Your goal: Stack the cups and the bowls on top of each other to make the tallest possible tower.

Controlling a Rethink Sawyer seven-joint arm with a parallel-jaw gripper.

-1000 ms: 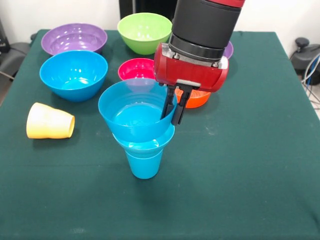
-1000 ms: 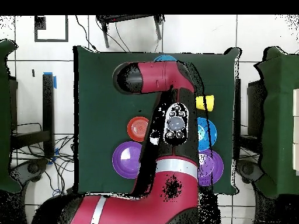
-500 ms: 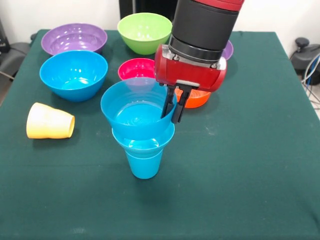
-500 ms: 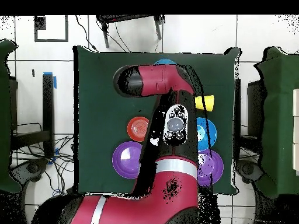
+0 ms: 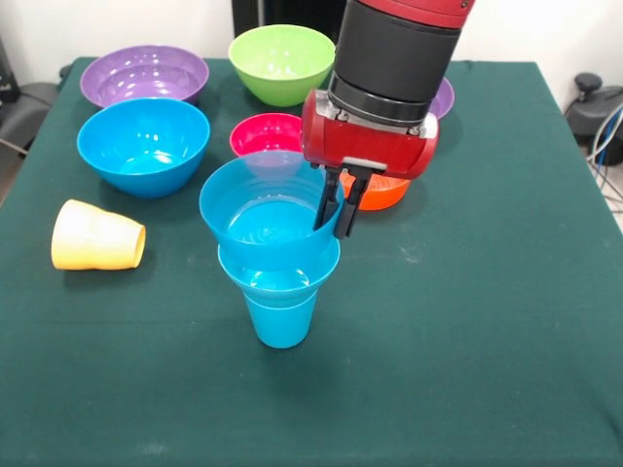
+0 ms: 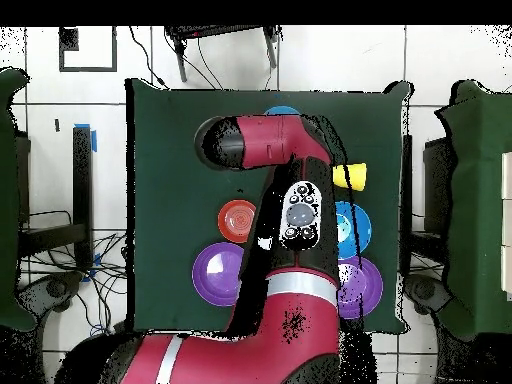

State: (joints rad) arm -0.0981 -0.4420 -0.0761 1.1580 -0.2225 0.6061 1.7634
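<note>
The tower stands mid-table in the front view: a sky-blue cup (image 5: 280, 317) upright, a small blue bowl (image 5: 279, 269) nested in its mouth, and a wider blue bowl (image 5: 261, 212) held over that one, leaning a little. My gripper (image 5: 331, 232) is shut on the wide bowl's right rim, one finger inside and one outside. A pale yellow cup (image 5: 97, 236) lies on its side at the left. In the overhead view my arm (image 6: 285, 215) covers the gripper and most of the tower; only a blue rim (image 6: 283, 109) peeks out.
Loose bowls stand behind the tower: blue (image 5: 143, 144), purple (image 5: 144, 75), lime green (image 5: 281, 63), pink-red (image 5: 263, 133), orange (image 5: 382, 193), and a second purple (image 5: 445, 98) behind my arm. The green tablecloth (image 5: 467, 321) spreads out in front and to the right.
The wide blue bowl, held in my gripper, has shifted slightly right and come lower over the small bowl. Nothing else has moved.
</note>
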